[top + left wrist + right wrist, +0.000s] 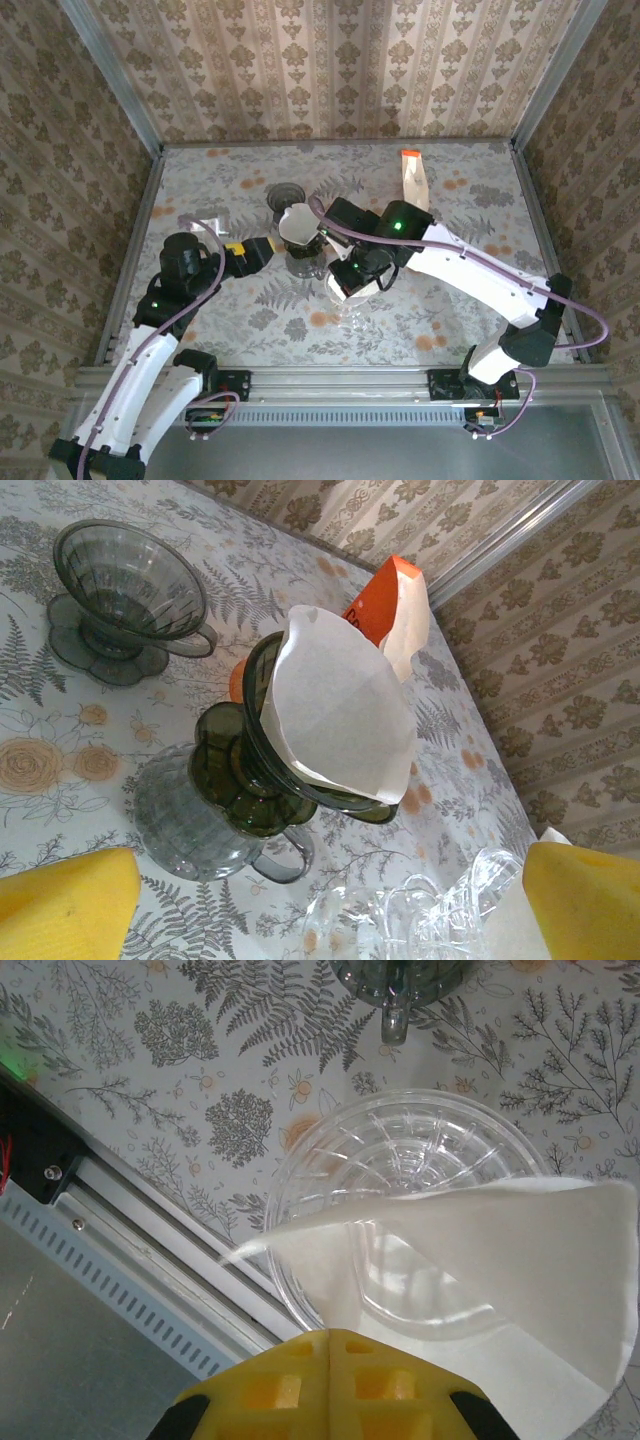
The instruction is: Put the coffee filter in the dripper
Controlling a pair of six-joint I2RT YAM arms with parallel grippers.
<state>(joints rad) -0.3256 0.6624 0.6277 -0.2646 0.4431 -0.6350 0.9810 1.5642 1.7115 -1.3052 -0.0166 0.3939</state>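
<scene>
One ribbed dripper [400, 1150], thin paper filter [530, 1260]

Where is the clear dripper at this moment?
In the right wrist view the clear dripper stands on the table under the right gripper, which holds a paper filter over it. From above, it is near the front edge, beside the green dripper.

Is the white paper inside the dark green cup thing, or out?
In. The white filter sits opened up inside the dark green dripper, and its top edge pokes above the rim.
</scene>
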